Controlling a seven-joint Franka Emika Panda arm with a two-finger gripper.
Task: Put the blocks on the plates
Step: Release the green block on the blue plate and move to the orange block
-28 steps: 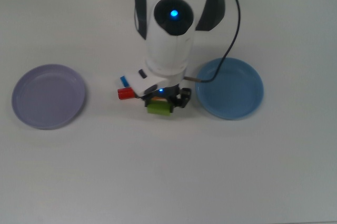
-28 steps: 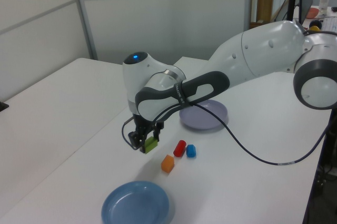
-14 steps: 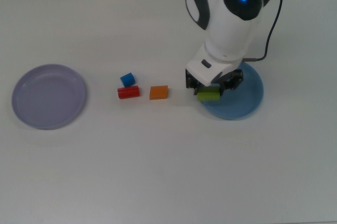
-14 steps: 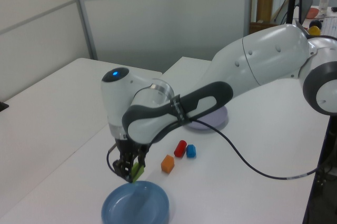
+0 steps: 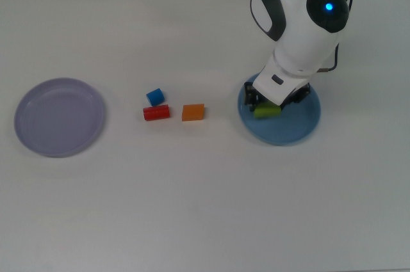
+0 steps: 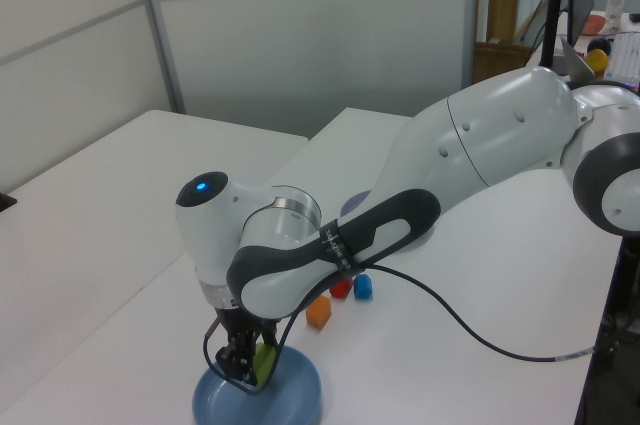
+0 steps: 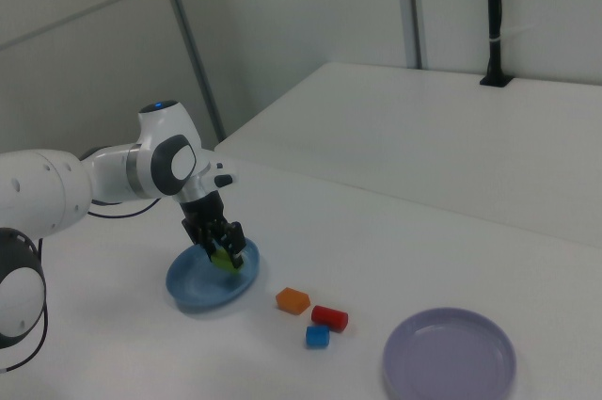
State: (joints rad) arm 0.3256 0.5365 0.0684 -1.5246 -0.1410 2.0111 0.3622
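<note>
My gripper (image 5: 268, 108) is shut on the green block (image 5: 269, 112) low over the left part of the light blue plate (image 5: 295, 128); whether the block touches the plate I cannot tell. The right view shows the green block (image 7: 222, 258) in the gripper (image 7: 224, 249) over the blue plate (image 7: 199, 289). On the table, left of that plate in the top view, lie the orange block (image 5: 193, 112), the red block (image 5: 156, 112) and the blue cube (image 5: 155, 96). The lavender plate (image 5: 59, 117) lies bare at the top view's far left.
The arm's white body (image 5: 301, 22) leans in from the top view's upper right, with a black cable (image 6: 480, 340) trailing over the white table (image 5: 192, 208). The table's far edge runs along the top of the top view.
The gripper has carried the green block from beside the other blocks to the top view's right and down over the blue plate. The other blocks and the lavender plate have not moved.
</note>
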